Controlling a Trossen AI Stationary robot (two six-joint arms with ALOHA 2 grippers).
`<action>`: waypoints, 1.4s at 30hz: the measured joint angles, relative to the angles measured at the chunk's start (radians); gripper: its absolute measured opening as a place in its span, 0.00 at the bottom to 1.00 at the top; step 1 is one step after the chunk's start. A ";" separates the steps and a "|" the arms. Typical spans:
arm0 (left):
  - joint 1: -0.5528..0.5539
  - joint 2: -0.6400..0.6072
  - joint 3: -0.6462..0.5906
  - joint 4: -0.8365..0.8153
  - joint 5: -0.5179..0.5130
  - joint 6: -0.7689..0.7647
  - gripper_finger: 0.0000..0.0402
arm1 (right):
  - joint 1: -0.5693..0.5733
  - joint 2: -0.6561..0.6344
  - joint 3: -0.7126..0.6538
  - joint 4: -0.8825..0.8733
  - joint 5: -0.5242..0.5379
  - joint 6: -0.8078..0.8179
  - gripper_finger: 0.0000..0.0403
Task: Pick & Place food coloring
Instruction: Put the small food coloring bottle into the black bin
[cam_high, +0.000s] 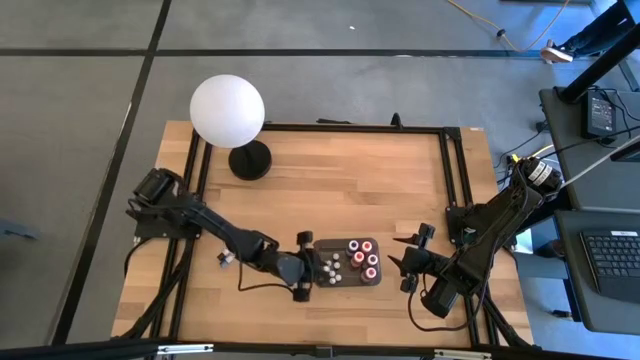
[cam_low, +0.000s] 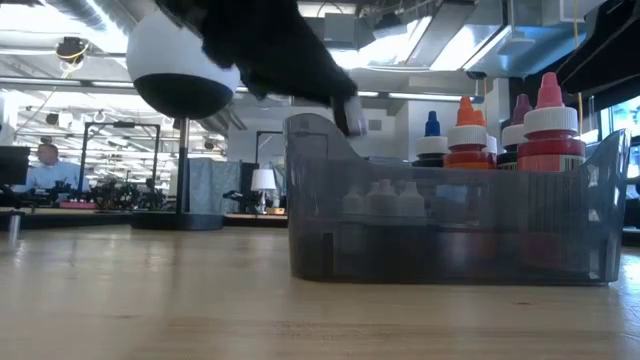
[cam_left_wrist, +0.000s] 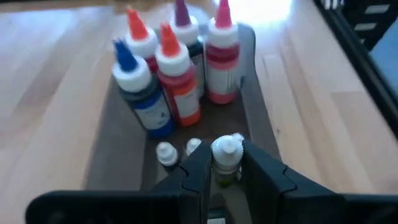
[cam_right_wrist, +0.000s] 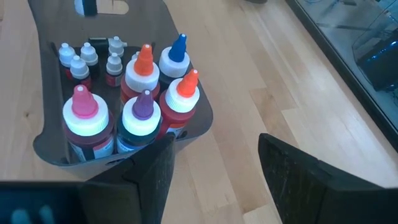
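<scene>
On the far left of the wooden table (cam_high: 330, 180) the white globe lamp (cam_high: 227, 110) stands well clear of my work. My left gripper (cam_left_wrist: 224, 165) is over the near end of the dark grey tray (cam_high: 335, 250), its fingers clenched on one small white-capped bottle (cam_left_wrist: 226, 155) of the food coloring; several more tiny bottles (cam_left_wrist: 166, 153) sit in the tray just beside it. I judge this the picking step: the bottle is now in my grip, so next I should lift it clear of the tray without knocking its neighbours. Further along the tray stand the taller bottles (cam_right_wrist: 143, 74) with coloured tips. My right gripper (cam_right_wrist: 214, 168) waits beyond the tray's right end, fingers spread and empty. Behind the table lies an open office with desks and a seated person (cam_low: 45, 165).
</scene>
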 joint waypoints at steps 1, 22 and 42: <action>0.002 0.015 0.000 0.012 0.001 0.000 0.17 | 0.000 0.000 0.000 0.002 0.000 0.000 0.58; 0.114 0.092 0.000 0.013 0.041 -0.027 0.17 | 0.000 0.000 0.000 0.006 0.000 0.000 0.58; 0.122 0.085 0.093 -0.155 0.105 -0.006 0.17 | 0.000 0.000 0.000 0.006 0.000 0.000 0.58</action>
